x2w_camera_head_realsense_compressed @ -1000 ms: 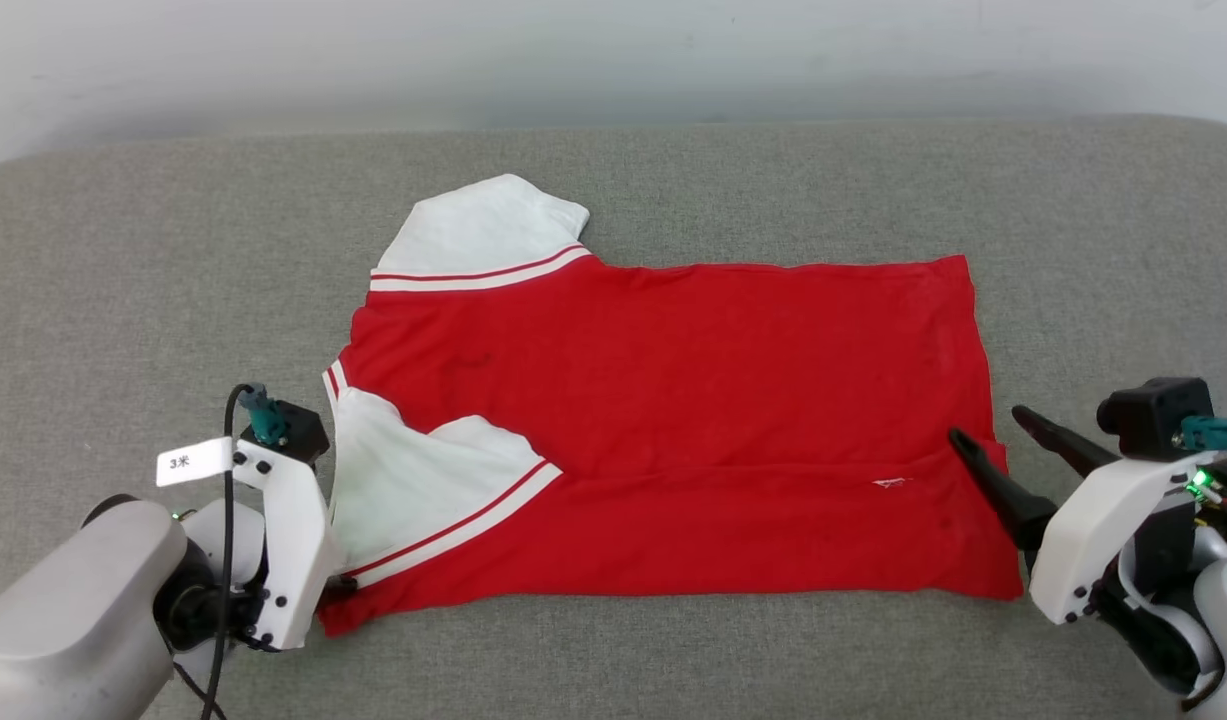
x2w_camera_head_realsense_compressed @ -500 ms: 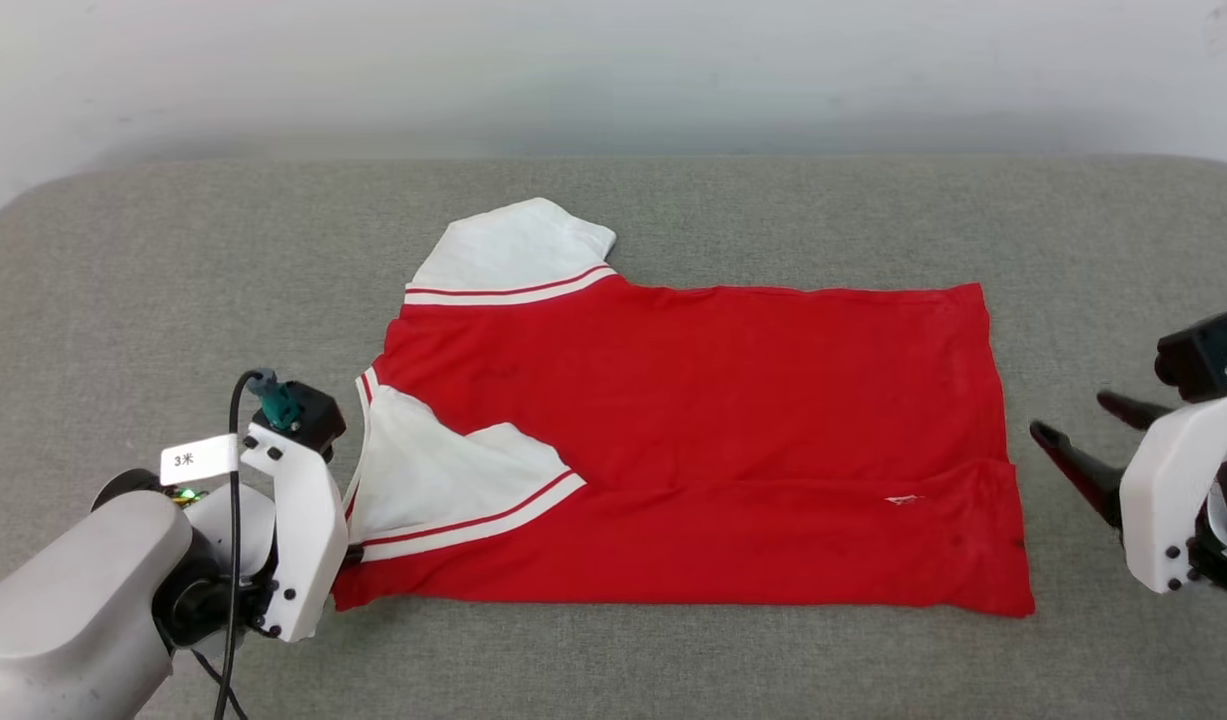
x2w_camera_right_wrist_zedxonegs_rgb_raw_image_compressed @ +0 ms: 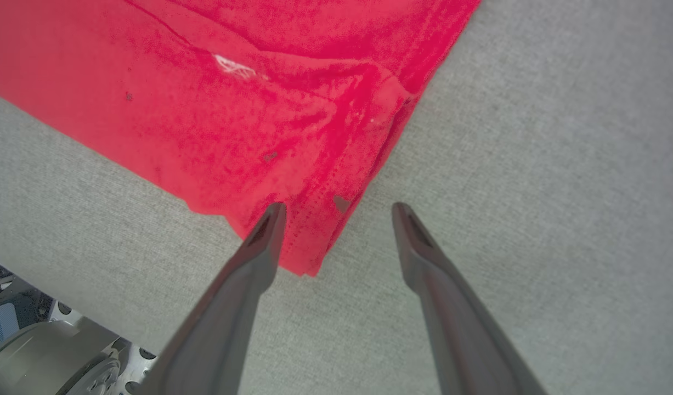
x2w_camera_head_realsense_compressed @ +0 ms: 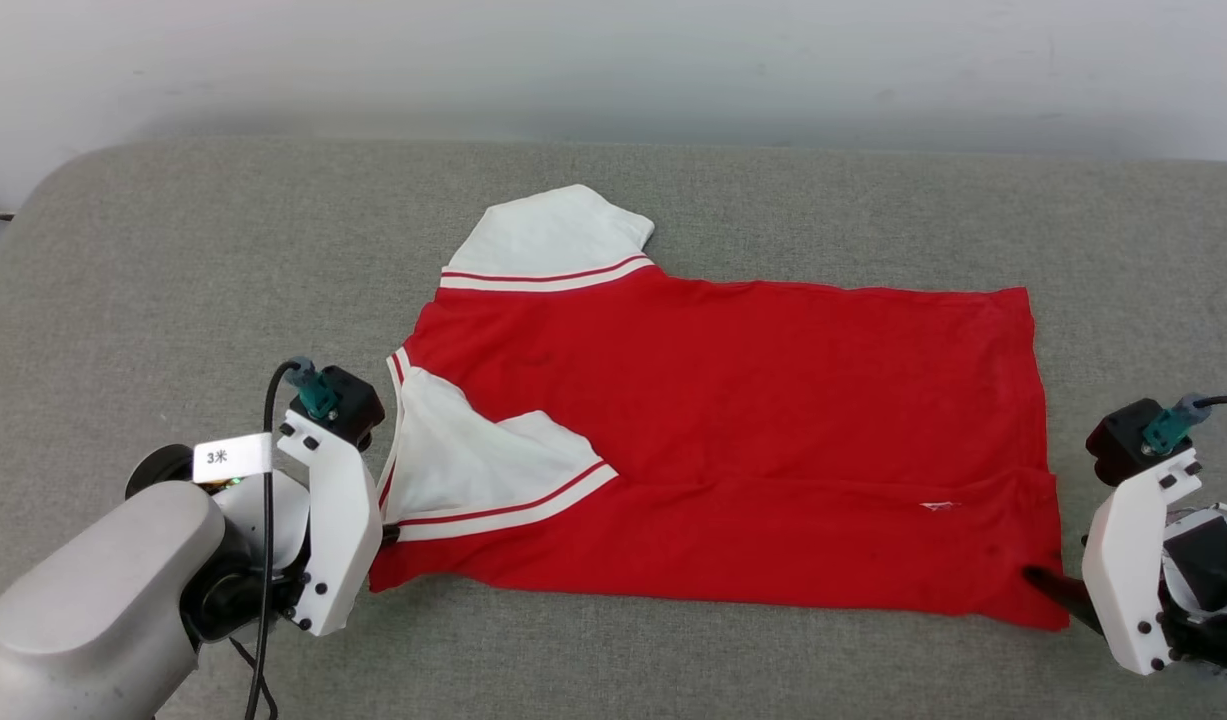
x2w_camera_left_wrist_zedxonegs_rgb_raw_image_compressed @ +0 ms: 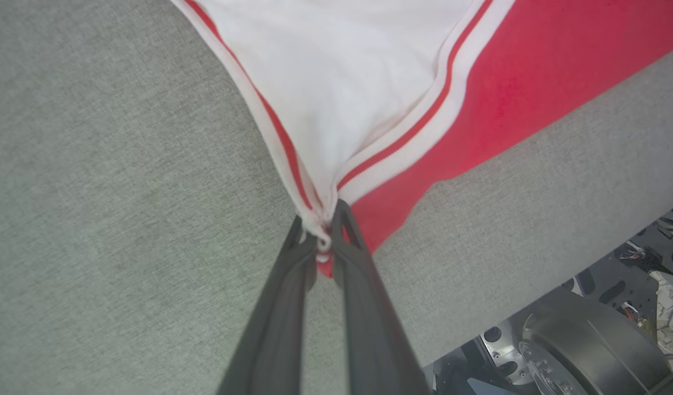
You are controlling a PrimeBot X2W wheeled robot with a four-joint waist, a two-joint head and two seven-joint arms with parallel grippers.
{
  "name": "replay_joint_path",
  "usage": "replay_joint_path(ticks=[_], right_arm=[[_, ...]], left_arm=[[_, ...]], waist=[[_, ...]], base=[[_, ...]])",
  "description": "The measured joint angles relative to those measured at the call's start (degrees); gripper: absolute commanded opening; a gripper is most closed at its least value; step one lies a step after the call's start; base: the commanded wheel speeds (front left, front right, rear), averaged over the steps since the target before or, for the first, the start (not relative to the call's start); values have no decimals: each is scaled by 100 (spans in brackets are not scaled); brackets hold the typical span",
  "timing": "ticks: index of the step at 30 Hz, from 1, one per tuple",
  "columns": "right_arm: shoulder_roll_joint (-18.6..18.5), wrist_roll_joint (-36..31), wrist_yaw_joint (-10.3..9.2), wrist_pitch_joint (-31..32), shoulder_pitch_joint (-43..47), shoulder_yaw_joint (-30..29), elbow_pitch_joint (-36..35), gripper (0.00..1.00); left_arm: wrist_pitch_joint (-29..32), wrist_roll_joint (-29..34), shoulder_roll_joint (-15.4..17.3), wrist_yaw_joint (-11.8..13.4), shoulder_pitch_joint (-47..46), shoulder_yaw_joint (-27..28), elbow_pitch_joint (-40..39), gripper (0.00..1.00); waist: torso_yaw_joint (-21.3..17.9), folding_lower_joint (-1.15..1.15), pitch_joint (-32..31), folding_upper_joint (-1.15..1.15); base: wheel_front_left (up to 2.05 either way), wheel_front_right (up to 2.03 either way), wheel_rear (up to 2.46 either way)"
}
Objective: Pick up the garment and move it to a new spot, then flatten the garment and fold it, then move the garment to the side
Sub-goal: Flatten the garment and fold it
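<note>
Presently, the garment [x2w_camera_head_realsense_compressed: 733, 440] lies spread across the grey padded surface [x2w_camera_head_realsense_compressed: 173, 280], red body lengthwise, hem toward the robot's right, white sleeves toward its left. The near long edge is folded over onto the body. The far sleeve [x2w_camera_head_realsense_compressed: 548, 235] points away from the robot; the near sleeve [x2w_camera_head_realsense_compressed: 473, 470] lies folded onto the red cloth.

The left gripper [x2w_camera_left_wrist_zedxonegs_rgb_raw_image_compressed: 321, 241] is closed tight on the near-left corner, with striped trim and red fabric bunched between its fingers.

The right gripper [x2w_camera_right_wrist_zedxonegs_rgb_raw_image_compressed: 339, 211] stands wide and holds nothing, at the near-right hem corner [x2w_camera_right_wrist_zedxonegs_rgb_raw_image_compressed: 309, 263]. One fingertip [x2w_camera_right_wrist_zedxonegs_rgb_raw_image_compressed: 273, 214] is over red cloth, the other [x2w_camera_right_wrist_zedxonegs_rgb_raw_image_compressed: 405, 214] over bare grey surface.

A white tag [x2w_camera_head_realsense_compressed: 231, 458] hangs on the left arm's cable.
</note>
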Motion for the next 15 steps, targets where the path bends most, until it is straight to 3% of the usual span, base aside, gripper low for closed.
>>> replay_joint_path(ticks=[6,15], right_arm=[[255,-214,0,-166,-29,250,552,100],[342,-141,-12,-479,-210,760,1191,100]], left_arm=[[-80,62,-3,0,-26,-20,-35,0],[-191,107,0,0,-54,-36,-20,0]], waist=[[70,0,111,0],[109,-1,272,0]], base=[[0,0,0],[0,0,0]])
